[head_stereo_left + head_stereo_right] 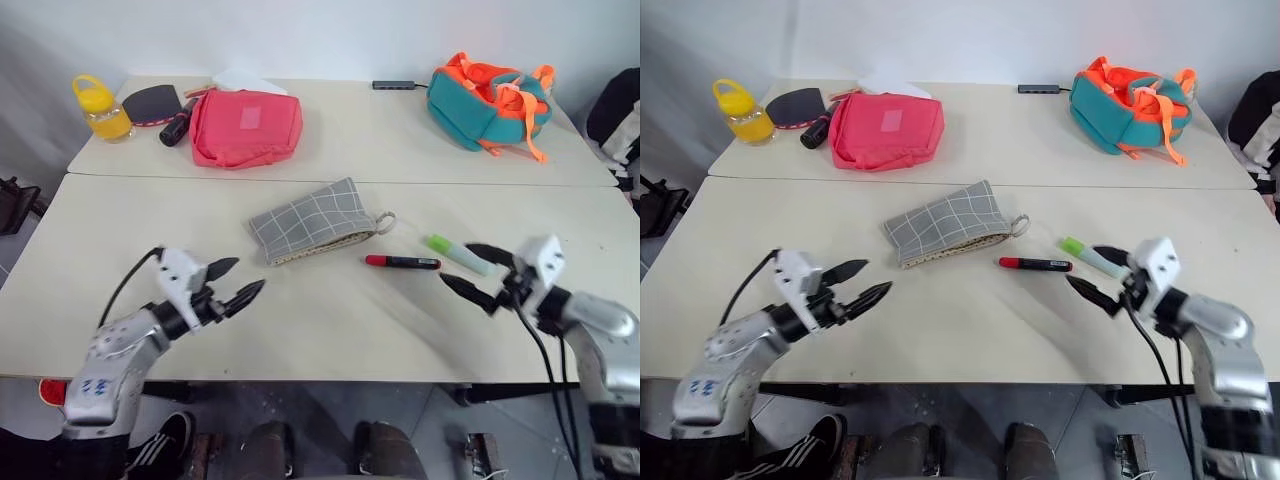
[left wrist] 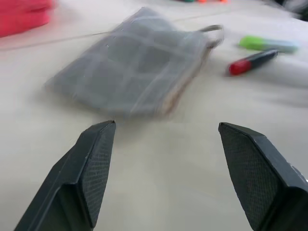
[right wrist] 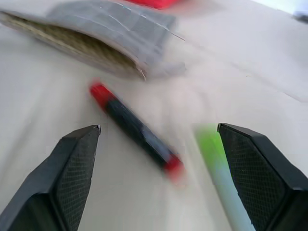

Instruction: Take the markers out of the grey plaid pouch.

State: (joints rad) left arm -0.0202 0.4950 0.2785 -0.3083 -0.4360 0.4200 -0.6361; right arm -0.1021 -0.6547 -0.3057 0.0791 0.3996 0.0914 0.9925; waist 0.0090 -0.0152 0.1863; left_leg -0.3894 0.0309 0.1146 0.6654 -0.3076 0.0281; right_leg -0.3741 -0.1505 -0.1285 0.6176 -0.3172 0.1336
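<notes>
Left eye view showed the grey plaid pouch point(image 1: 312, 222) lying flat mid-table, its mouth gaping. Both markers lay just right of it: the red marker point(image 1: 402, 262) and the green marker point(image 1: 456, 253). The left gripper point(image 1: 233, 283) and right gripper point(image 1: 478, 271) stood wide apart, empty.
</notes>
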